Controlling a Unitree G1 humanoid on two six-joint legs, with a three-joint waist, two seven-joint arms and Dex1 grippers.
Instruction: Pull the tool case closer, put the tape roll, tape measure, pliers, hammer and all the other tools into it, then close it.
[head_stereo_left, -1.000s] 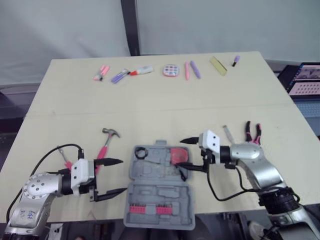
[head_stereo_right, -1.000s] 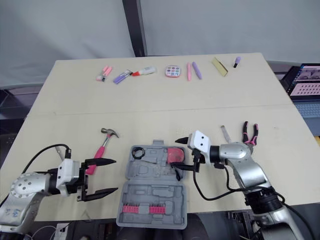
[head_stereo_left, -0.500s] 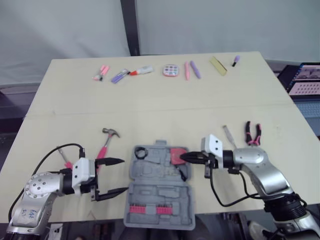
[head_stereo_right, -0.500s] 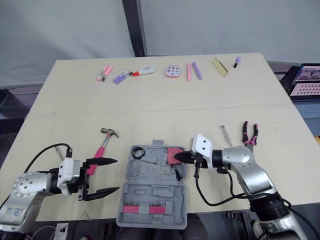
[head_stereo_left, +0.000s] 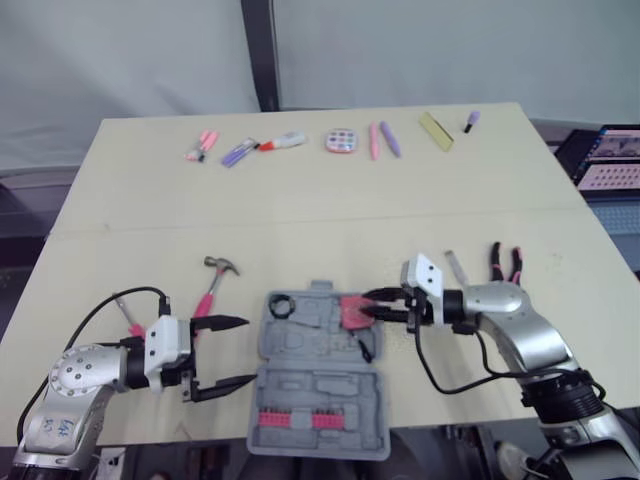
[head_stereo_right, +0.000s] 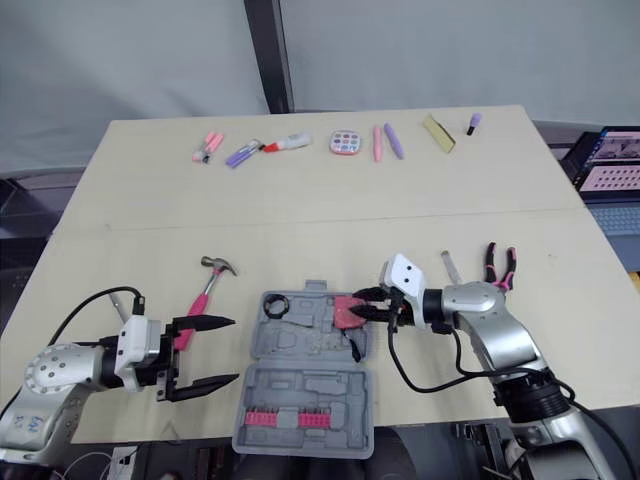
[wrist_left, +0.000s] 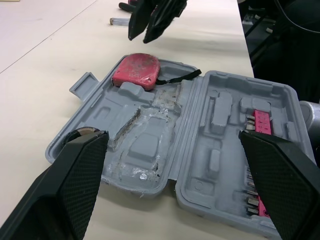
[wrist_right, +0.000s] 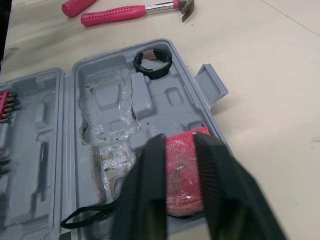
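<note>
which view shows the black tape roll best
Right wrist view: the black tape roll sits unobstructed in the grey plastic tool case's corner. Eye views show it from afar; the left wrist view has it mostly behind a finger.

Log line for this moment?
case open | tape roll, tape measure inside | right gripper over tape measure, fingers apart | left gripper open beside case | hammer, pliers on table
</note>
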